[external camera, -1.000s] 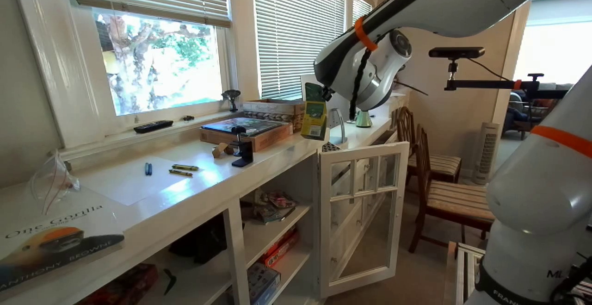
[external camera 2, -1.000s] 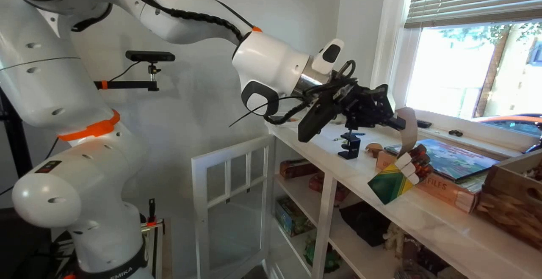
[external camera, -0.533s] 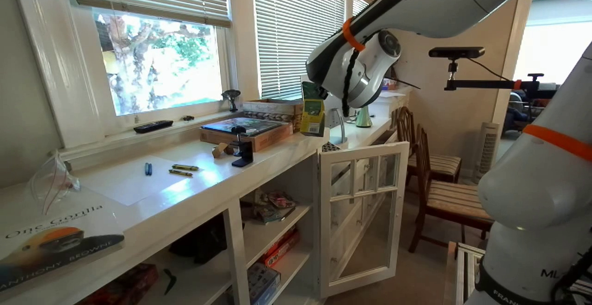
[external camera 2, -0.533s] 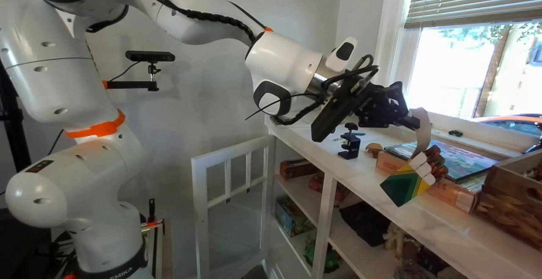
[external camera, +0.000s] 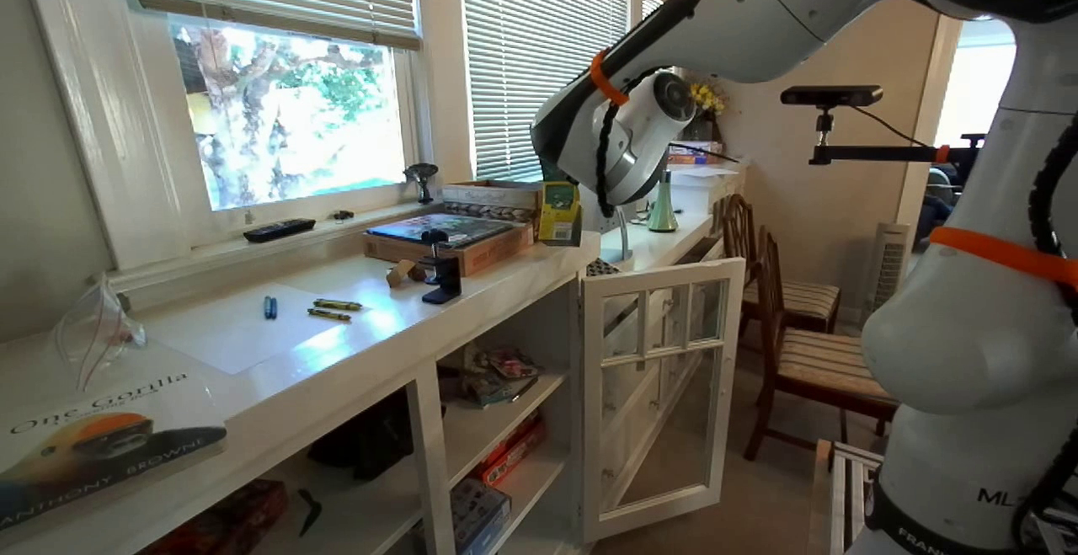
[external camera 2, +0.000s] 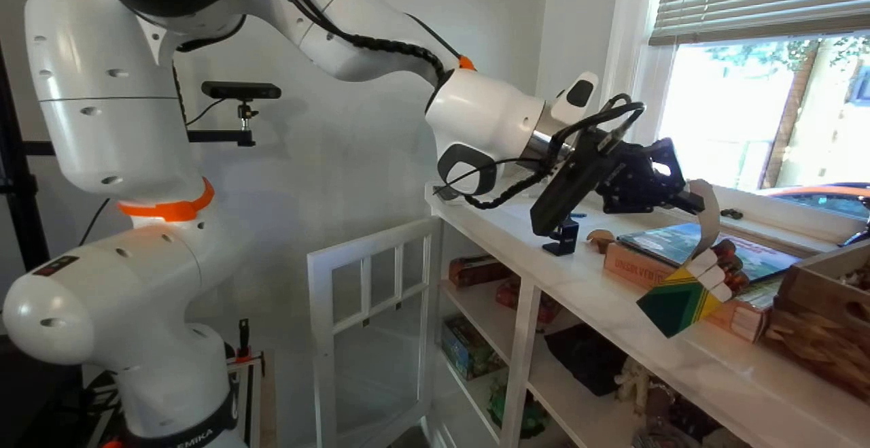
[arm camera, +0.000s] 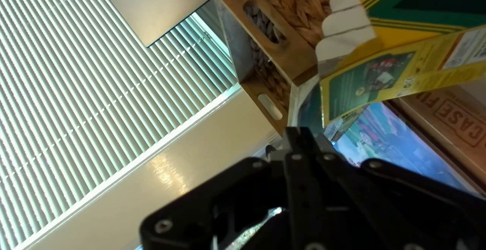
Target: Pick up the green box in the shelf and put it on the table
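In an exterior view, one Anthony Browne book [external camera: 109, 454], two blue crayons [external camera: 267, 308], two yellow crayons [external camera: 338, 305] and one black clamp [external camera: 448, 277]; next, one green-and-yellow crayon box [external camera: 559, 213], tilted over the countertop [external camera: 522, 270], its flap [external camera 2: 711, 219] pinched in the gripper [external camera 2: 694, 202]; then one glass-paned door [external camera: 661, 350], two striped-seat chairs [external camera: 834, 365].

The arm [external camera 2: 136, 274] is cased in smooth, rounded white shells [external camera 2: 102, 88], pitted with small recessed holes [external camera 2: 111, 180], ringed by orange bands [external camera 2: 173, 210] and edged in places with black panels [external camera: 653, 29], and a black sheathed cable [external camera 2: 391, 44] is run along it. The wrist [external camera 2: 486, 111] is marked by a bare metallic collar [external camera 2: 539, 145], the base [external camera 2: 177, 373] by a black ring [external camera 2: 216, 425] on which "EMIKA" can be read in white. The gripper [arm camera: 308, 138] is built up of black jointed links [arm camera: 205, 193], in which pale round screw heads [arm camera: 164, 226] are set.
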